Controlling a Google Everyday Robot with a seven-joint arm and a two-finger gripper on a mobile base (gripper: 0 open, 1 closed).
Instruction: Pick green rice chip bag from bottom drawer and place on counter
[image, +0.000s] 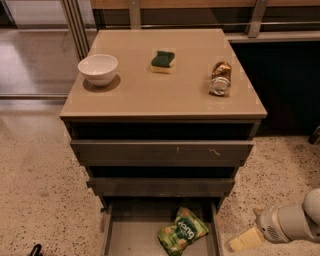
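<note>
The green rice chip bag (182, 231) lies tilted in the right half of the bottom drawer (127, 239), which is pulled out below the near edge of the tabletop (150, 97). The picture's lower border cuts off the bag's lower end and the drawer's front. White lettering sits on the bag's dark green patch, but it is too blurred to read.

There are three drawers in the stack, and the two upper drawers (160, 150) show only their grey fronts with dark gaps above them.

At the far lower left, a small black object (35, 249) on the floor is cut by the border and cannot be identified.

On the tabletop, one white bowl (98, 68) stands near the left edge toward the far left corner. One green-and-yellow sponge (163, 61) lies near the middle of the far edge. One metal can (220, 78) lies on its side close to the right edge; its label is unreadable.

The end effector (243, 241) hangs low over the floor, right of the open drawer and apart from the bag. Whether it is open or closed cannot be told. Its white arm is cut by the right border.
</note>
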